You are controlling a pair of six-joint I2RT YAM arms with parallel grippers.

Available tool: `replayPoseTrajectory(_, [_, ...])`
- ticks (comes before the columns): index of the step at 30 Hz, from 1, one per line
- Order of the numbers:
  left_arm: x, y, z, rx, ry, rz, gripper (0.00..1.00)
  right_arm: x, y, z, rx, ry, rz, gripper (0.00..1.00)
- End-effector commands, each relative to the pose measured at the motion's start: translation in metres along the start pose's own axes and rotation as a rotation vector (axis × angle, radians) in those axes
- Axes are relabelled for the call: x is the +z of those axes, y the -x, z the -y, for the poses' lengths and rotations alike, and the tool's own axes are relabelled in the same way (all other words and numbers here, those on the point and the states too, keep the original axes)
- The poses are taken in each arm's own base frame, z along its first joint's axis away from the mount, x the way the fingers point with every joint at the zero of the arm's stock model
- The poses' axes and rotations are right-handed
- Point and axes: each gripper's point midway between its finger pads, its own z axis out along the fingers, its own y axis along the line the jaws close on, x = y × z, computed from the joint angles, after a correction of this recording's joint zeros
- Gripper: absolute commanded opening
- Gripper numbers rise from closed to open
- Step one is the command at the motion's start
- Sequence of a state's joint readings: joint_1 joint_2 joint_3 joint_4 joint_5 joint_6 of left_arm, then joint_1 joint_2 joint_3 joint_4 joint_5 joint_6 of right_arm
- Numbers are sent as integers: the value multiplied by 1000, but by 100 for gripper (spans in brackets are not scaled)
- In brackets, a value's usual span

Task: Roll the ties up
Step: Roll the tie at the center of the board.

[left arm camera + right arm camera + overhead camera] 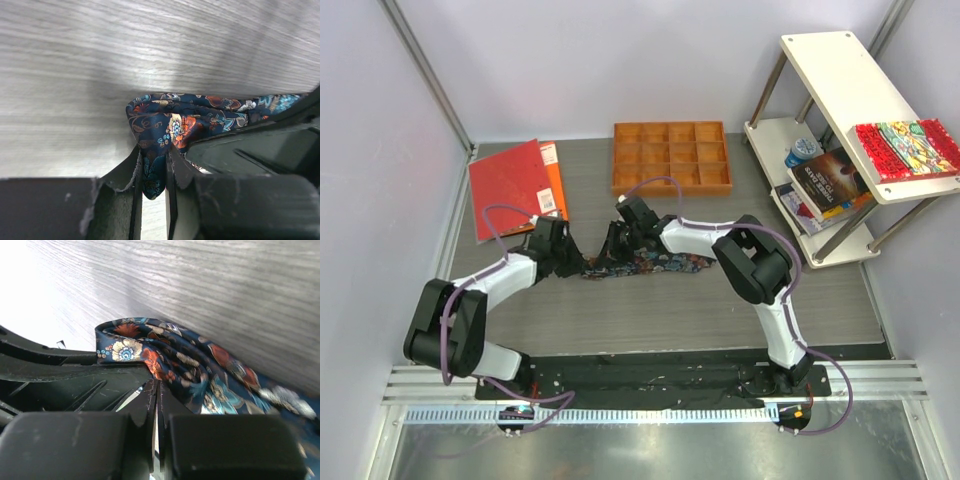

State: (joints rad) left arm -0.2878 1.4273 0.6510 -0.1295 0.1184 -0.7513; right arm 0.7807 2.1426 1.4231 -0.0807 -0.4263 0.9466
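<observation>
The tie (665, 264), dark navy with an orange, teal and white floral pattern, lies across the middle of the table. My left gripper (582, 262) is at its left end. In the left wrist view the gripper (154, 167) is shut on a fold of the tie (185, 117), with fabric pinched between the fingers. My right gripper (613, 250) is just right of it, above the tie. In the right wrist view that gripper (157, 386) is shut, its tips pressed into the raised tie (200, 370). The left gripper's black body fills that view's left side.
A wooden compartment tray (670, 188) sits at the back centre. A red book on an orange one (510, 185) lies at the back left. A white shelf unit (820, 70) with books stands at the right. Walls enclose the table.
</observation>
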Motion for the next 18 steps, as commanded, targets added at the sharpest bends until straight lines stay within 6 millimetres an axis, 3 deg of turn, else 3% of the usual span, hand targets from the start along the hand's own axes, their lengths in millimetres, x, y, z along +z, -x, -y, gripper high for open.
replayPoseTrajectory(1, [-21, 8, -21, 49, 202, 40, 8, -30, 13, -29, -24, 35, 69, 6])
replayPoseTrajectory(9, [-50, 20, -22, 185, 399, 105, 8, -43, 12, -35, -24, 44, 87, 7])
replayPoseTrajectory(18, [-72, 33, -23, 340, 615, 173, 8, -50, 5, -1, 25, 3, 86, 6])
